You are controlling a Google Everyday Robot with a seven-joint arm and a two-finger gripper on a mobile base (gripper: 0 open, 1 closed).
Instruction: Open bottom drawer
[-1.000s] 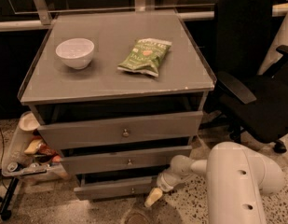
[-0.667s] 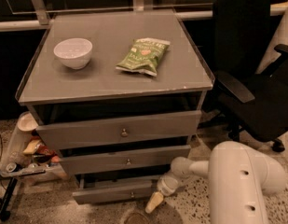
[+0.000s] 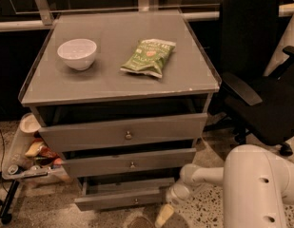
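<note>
The bottom drawer (image 3: 119,198) is the slimmest grey front of three, with a small round knob (image 3: 135,201) at its centre. It stands pulled out past the two fronts above it, and part of its inside shows. My gripper (image 3: 164,214) hangs low at the drawer's right end, near the floor, its pale fingertip pointing down. The white arm (image 3: 253,189) comes in from the lower right.
The grey cabinet top (image 3: 194,75) holds a white bowl (image 3: 77,53) and a green snack bag (image 3: 148,56). A black office chair (image 3: 260,89) stands close on the right. A low cart (image 3: 30,158) with cups and snacks sits at the left.
The bottom drawer has slid further out toward me. My gripper has moved right of the drawer front.
</note>
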